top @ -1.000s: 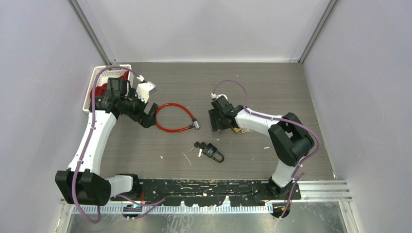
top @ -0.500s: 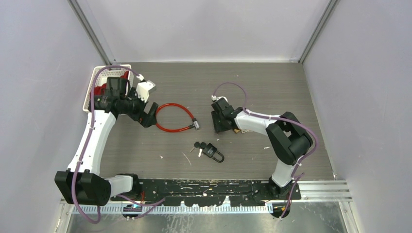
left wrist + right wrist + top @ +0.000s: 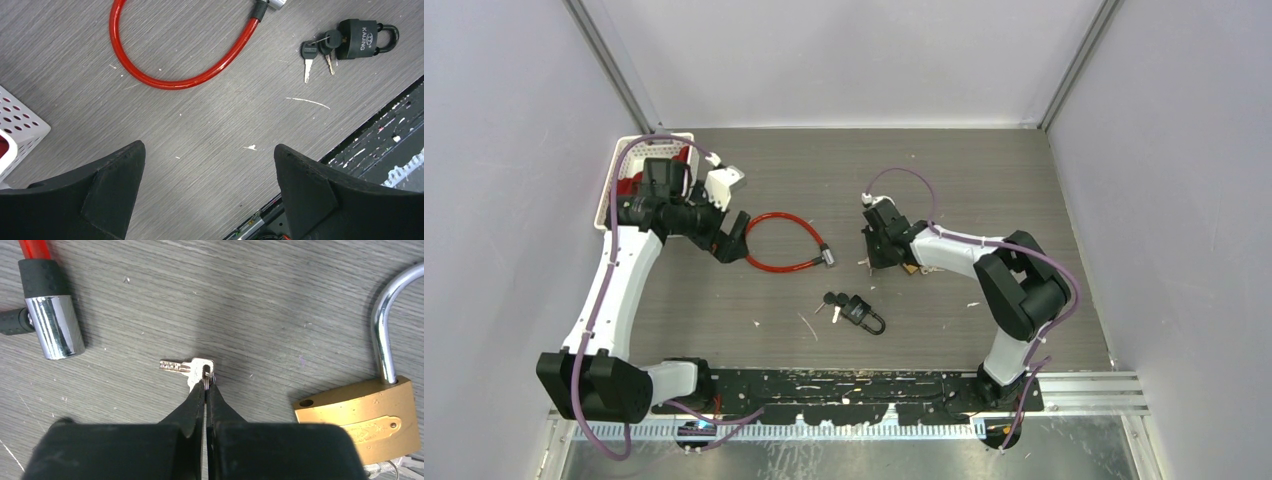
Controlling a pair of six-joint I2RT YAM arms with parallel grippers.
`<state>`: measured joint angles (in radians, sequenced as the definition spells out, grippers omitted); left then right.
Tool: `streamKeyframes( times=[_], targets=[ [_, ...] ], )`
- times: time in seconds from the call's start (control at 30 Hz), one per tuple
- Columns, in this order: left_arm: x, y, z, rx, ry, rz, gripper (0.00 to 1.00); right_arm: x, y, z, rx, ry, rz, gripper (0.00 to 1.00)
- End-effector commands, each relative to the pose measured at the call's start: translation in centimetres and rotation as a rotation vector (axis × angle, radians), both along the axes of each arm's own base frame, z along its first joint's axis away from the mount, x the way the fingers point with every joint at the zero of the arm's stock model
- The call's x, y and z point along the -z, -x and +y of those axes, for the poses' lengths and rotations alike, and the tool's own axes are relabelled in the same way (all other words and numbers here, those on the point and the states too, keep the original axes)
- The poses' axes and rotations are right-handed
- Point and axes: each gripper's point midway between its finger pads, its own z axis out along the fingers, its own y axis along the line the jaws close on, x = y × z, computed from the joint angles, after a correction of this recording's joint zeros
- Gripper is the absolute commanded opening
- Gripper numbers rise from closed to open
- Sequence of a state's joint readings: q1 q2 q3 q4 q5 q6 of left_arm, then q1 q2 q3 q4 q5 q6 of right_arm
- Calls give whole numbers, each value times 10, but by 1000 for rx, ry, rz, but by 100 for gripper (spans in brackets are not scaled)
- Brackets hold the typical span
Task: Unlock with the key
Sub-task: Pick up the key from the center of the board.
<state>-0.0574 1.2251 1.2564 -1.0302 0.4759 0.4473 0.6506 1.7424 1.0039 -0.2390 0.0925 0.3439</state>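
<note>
Closure of the right gripper point(image 3: 206, 385) on the head of the small silver key point(image 3: 192, 368) leaves its blade free for insertion; left gripper point(image 3: 207, 150) gapes empty.

Grey wood-grain table point(image 3: 984, 180), red cable lock point(image 3: 170, 84), black padlock point(image 3: 357, 37), brass padlock point(image 3: 365, 415), silver key point(image 3: 187, 367), white basket point(image 3: 20, 125)

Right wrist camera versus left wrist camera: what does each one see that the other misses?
Only the right wrist view: the right gripper shut on a small silver key, and a brass padlock with its shackle open. Only the left wrist view: the open left gripper, a black padlock with keys beside it, and a white basket corner. Both: the red cable lock and the grey table.
</note>
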Motion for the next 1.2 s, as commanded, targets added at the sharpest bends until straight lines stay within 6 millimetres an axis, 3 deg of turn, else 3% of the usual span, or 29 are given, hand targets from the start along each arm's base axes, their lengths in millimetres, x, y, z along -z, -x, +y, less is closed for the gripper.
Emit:
streamKeyframes(
  times=[0.0,0.27,0.43,0.63,0.83,1.0,1.17],
  targets=[
    [-15,0,-9,23,57,-14,100,-19,1,10,-34,-67,-26,1],
    [-11,10,-28,85,160,62,99,-46,14,31,-119,-211,-24,1],
    [-9,12,-43,110,253,121,99,-77,22,47,-147,-350,-37,1],
    [-13,18,-75,128,454,211,100,-116,33,60,-170,-489,-41,1],
    [4,23,-114,112,567,422,98,-157,49,81,-222,-578,-102,1],
    [-2,24,-132,143,699,584,82,-181,63,98,-257,-575,-175,1],
    [-9,29,-137,182,739,611,66,-195,76,116,-281,-569,-214,1]
  ],
)
